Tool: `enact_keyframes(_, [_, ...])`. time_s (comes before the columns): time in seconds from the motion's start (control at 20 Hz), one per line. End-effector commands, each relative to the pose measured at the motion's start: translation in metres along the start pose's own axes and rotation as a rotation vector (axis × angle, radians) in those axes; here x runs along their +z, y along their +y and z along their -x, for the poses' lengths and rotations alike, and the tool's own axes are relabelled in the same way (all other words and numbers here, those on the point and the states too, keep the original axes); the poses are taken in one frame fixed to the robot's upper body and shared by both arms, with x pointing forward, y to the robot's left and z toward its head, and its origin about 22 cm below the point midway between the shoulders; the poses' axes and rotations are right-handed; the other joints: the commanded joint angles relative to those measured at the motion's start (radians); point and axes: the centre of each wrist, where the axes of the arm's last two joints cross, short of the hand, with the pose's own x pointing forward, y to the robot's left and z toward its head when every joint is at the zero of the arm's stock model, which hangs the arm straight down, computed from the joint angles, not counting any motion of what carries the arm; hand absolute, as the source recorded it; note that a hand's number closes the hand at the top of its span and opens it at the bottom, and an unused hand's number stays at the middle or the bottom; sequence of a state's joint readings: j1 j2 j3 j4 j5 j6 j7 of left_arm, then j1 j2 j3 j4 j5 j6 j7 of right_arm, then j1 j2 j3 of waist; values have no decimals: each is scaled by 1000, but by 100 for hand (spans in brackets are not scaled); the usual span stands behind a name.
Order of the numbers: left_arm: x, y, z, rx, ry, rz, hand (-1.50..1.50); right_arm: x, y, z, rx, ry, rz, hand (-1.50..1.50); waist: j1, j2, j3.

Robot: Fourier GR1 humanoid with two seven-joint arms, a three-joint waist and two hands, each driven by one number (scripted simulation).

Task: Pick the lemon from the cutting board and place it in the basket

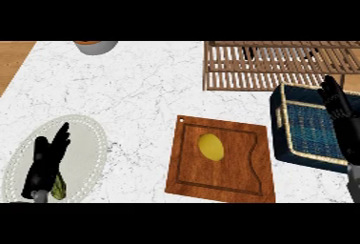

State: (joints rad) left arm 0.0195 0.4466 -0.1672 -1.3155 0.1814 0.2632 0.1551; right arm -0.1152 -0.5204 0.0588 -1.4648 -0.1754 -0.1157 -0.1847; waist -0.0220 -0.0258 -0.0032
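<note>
A: Where is the yellow oval lemon point(210, 147)?

B: It lies on the brown rectangular wooden cutting board point(232, 183), slightly toward ten o'clock from the board's middle, with nothing touching it.

A: And the dark blue woven basket with tan trim point(309, 131)?

B: At about two o'clock from the board, just beside it on the white marble counter point(134, 90).

A: What about the hands?

B: The black right hand point(339, 108) hangs over the basket's three o'clock side, fingers straight and released, grasping nothing. The black left hand point(46, 162) rests at eight o'clock over a pale oval plate with a beaded rim point(88, 138), fingers straight, also released. A greenish thing point(58, 188) lies beside its wrist.

A: Anything else?

B: A slatted wooden rack point(274, 64) at one o'clock and a grey bowl point(96, 46) at eleven.
</note>
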Motion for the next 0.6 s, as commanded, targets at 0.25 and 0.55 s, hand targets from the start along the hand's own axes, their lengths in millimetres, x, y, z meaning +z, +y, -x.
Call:
enact_keyframes(0.25, [1, -52, -8, 76, 7, 221, 0, -29, 147, -84, -524, -329, -736, 150, 178, 58, 5])
enact_keyframes(0.55, [11, -32, 11, 107, 102, 199, 0, 33, 228, -103, -427, -483, -1188, -150, 65, 22, 3])
